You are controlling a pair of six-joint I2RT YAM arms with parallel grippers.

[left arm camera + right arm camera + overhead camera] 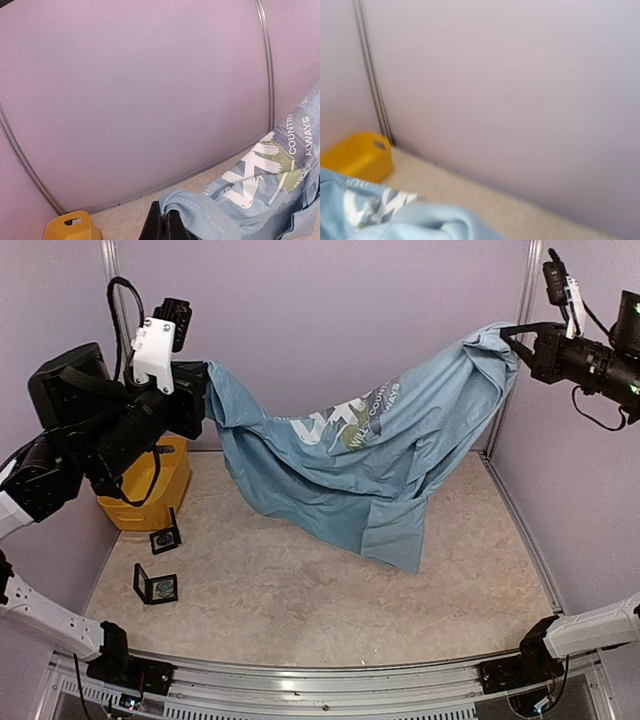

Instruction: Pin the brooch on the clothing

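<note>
The light blue T-shirt (370, 460) is hanging in the air over the far half of the table (300, 620), slung like a hammock between both arms. Its printed chest is creasing in the sag, and its lowest fold is dipping toward the middle of the table; whether it is touching cannot be told.

The left gripper (203, 390) is clamping one bunched edge above the far-left corner, its dark fingers (161, 226) closing on a stitched hem. The right gripper (513, 340) is pinching the opposite edge high above the far-right corner, though its own camera is showing only cloth, wall, table and the yellow bin.

A yellow bin (150, 490) is sitting in the far-left corner. Two small black cases (158, 587) are standing open in front of it by the left edge; whether either is holding the brooch is too small to tell.

The danger is likely a crumpled landing: lowered this slack, the shirt may settle in folds, leaving no flat patch for pinning. A hem slipping from either thin grip could also drop cloth over the cases.
</note>
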